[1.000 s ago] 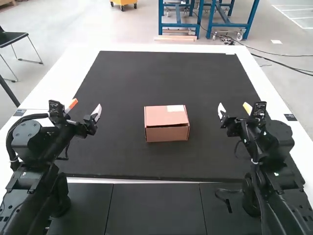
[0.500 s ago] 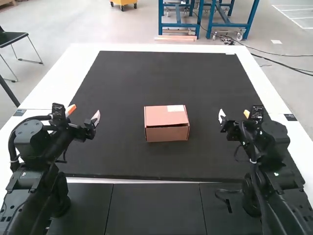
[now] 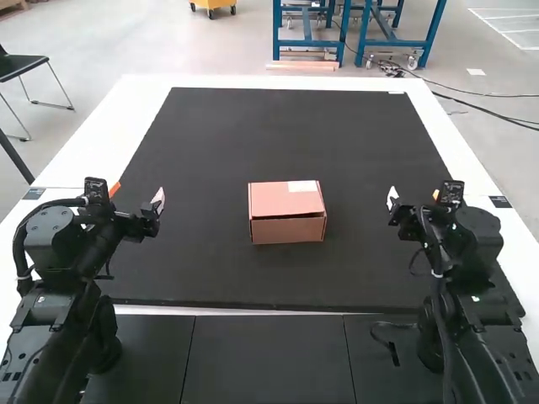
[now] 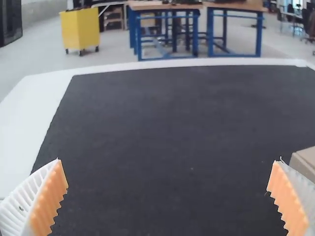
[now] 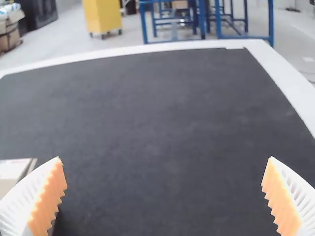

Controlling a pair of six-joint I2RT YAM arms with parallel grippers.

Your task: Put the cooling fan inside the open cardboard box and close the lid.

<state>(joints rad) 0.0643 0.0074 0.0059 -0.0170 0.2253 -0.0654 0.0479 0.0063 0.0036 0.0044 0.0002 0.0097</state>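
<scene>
A brown cardboard box (image 3: 286,210) sits in the middle of the black mat (image 3: 286,135) with its lid flaps down flat. A corner of the box (image 4: 305,160) edges into the left wrist view, and its white label corner (image 5: 12,169) into the right wrist view. My left gripper (image 3: 135,200) hangs open at the mat's left edge, well left of the box, nothing between its ribbed fingers (image 4: 47,199). At the mat's right edge my right gripper (image 3: 418,199) is open too, its orange-padded fingers (image 5: 280,196) holding nothing.
The white table (image 3: 101,135) frames the mat at the back, left and right. Dark panels (image 3: 269,358) line the front edge between the two arm bases. Bare mat lies around the box on every side.
Both arms have drawn back and lowered toward their bases, away from the box. The box has not moved.
</scene>
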